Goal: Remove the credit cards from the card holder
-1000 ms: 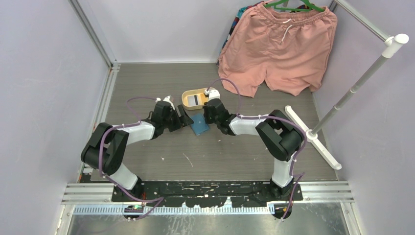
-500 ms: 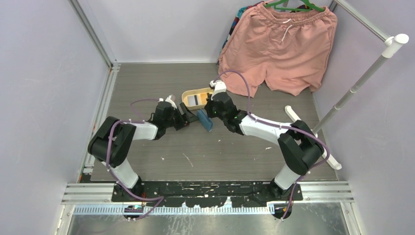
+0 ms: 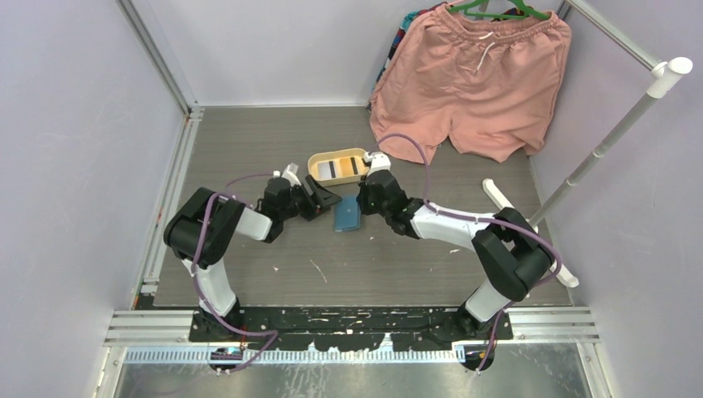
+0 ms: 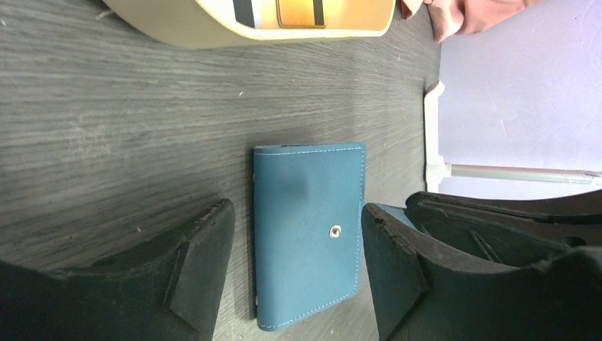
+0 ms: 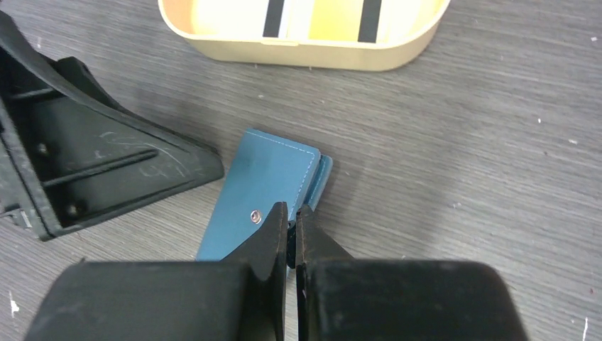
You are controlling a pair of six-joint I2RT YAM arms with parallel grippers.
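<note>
The teal-blue card holder [image 3: 346,217] rests closed on the grey table with one edge raised, snap side up. In the left wrist view the card holder [image 4: 307,185] lies just beyond the fingers of my open left gripper [image 4: 297,213], which touch nothing. My right gripper [image 5: 291,212] is shut, its tips pinching the long right edge of the card holder [image 5: 266,174] near the snap. Two credit cards [image 5: 316,13] lie in the yellow tray [image 5: 305,51], one whitish and one yellow, each with dark stripes. No card shows inside the card holder.
The yellow oval tray [image 3: 316,166] stands just behind the card holder. Pink shorts [image 3: 472,79] hang at the back right. A white stand [image 3: 530,232] with a slanted pole rests on the table's right side. Metal frame rails run along the left wall.
The right gripper has raised one edge of the card holder off the table. The left gripper has moved right and is now just left of it.
</note>
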